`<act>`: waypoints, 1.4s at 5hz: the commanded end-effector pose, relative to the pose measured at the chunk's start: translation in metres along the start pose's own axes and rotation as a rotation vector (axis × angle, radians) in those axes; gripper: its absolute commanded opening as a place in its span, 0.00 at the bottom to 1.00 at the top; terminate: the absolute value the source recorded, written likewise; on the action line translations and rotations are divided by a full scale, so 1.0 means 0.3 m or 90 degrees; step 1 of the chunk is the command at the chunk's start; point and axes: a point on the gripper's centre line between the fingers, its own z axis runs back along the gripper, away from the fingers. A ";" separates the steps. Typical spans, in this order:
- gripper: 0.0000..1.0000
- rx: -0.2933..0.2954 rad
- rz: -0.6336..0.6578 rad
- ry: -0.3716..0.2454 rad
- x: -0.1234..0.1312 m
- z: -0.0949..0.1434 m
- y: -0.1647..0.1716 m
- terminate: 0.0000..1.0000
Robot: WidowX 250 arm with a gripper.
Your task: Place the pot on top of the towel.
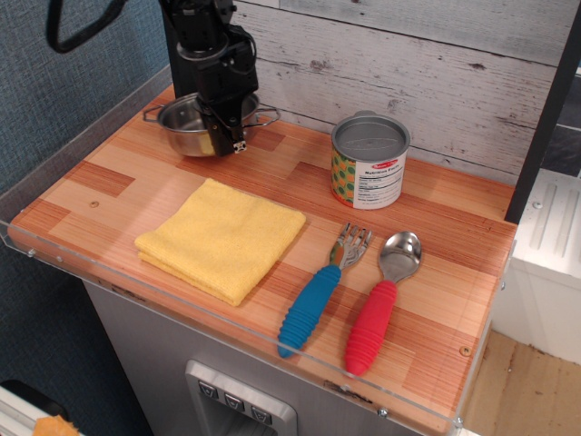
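The small shiny steel pot (188, 124) is at the back left of the wooden table, near the wall. My black gripper (229, 141) comes down from above and is shut on the pot's front right rim. The pot seems lifted slightly off the table and a little tilted. Its wire loop handles stick out to the left and right. The yellow folded towel (222, 238) lies flat in front of the pot, toward the table's front left, with nothing on it. The gripper is behind the towel's far edge.
A labelled tin can with a grey lid (369, 161) stands at the back middle. A blue-handled fork (316, 295) and a red-handled spoon (381, 304) lie at the front right. A clear acrylic rim (136, 295) runs along the table's front edge.
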 end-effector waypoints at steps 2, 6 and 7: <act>0.00 0.085 -0.012 -0.022 0.026 0.176 -0.117 0.00; 0.00 0.088 -0.086 -0.027 -0.070 0.130 -0.335 0.00; 0.00 0.076 -0.094 -0.022 -0.065 0.099 -0.363 0.00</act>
